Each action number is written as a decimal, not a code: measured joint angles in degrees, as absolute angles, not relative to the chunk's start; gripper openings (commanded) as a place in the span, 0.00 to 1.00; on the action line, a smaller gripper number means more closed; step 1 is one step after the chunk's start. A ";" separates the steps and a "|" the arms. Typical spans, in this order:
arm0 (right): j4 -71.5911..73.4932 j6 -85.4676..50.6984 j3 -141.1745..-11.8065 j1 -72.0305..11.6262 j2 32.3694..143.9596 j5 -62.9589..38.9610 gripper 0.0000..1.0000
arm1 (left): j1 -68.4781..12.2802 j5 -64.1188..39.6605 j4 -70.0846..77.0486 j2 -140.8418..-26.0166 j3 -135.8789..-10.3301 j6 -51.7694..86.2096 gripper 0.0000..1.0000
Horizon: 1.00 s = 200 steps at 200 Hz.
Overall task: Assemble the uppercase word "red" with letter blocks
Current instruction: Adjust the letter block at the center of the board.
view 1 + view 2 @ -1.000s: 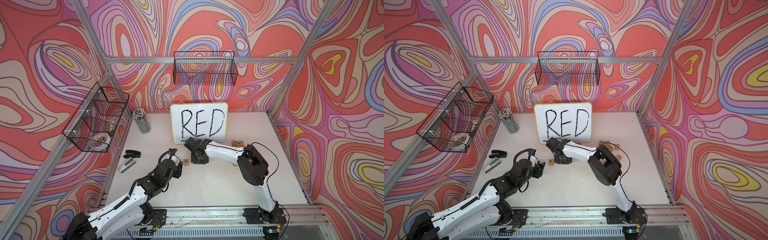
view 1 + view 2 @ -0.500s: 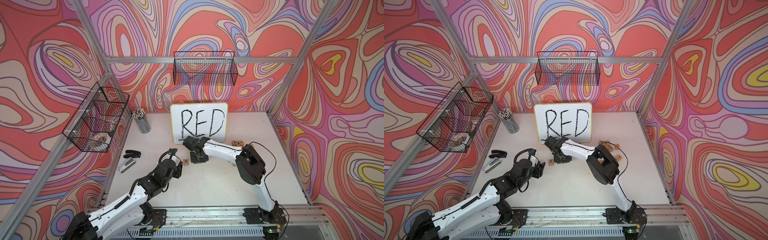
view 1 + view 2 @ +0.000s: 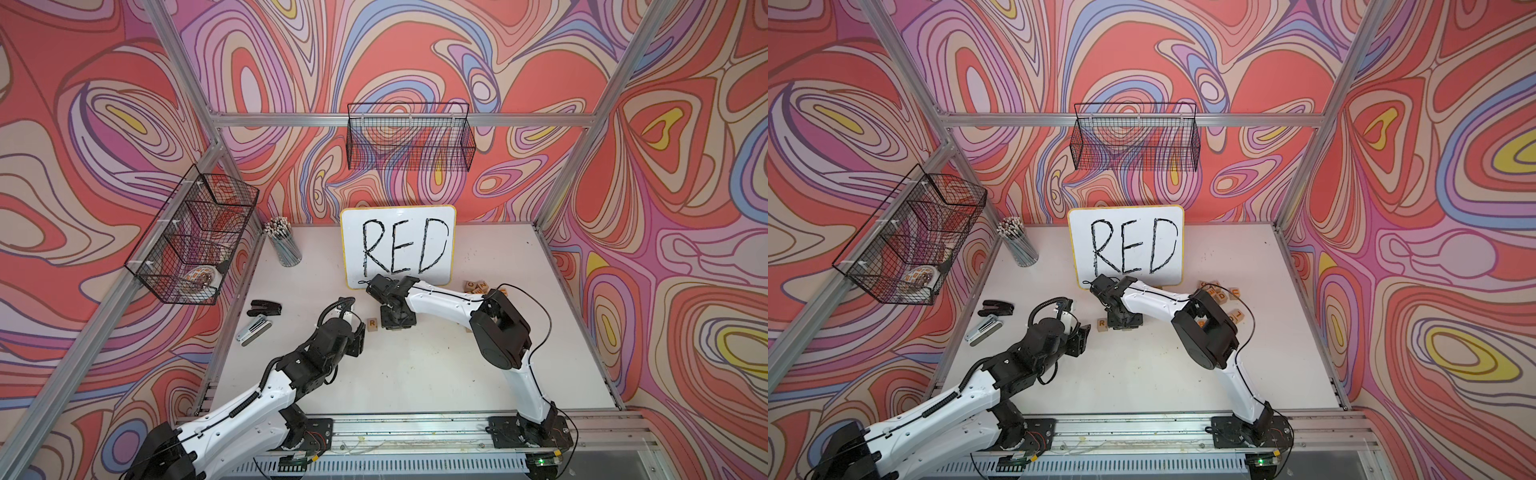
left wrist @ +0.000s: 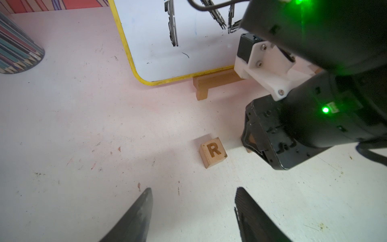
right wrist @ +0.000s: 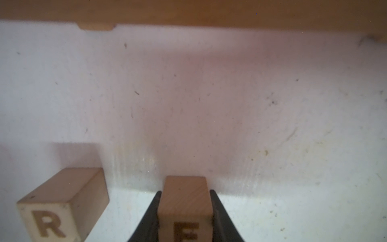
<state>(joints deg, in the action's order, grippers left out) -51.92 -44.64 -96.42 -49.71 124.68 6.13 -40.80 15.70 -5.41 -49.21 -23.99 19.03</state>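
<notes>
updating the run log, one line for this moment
right gripper: shut on E block | R block: free on table | left gripper: open, empty

The right wrist view cuts the E block (image 5: pixel 185 207) and the R block (image 5: pixel 62 205) at the frame's edge, leaving the E half shown. In both top views the right gripper (image 3: pixel 398 322) hides the E block. The spare blocks (image 3: pixel 1221 294) lie partly behind the right arm (image 3: pixel 1156 301), most letters too small to read. The contents of the side basket (image 3: pixel 174 286) are unclear through its mesh.
</notes>
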 measured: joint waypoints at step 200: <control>-49.41 -49.19 -94.89 -49.58 124.42 4.08 0.41 | -40.77 15.73 -5.41 -48.73 -23.99 19.03 0.65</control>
<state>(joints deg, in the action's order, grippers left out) -49.41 -49.19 -94.89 -49.58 124.42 4.08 -40.77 15.73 -5.41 -48.73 -23.99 19.03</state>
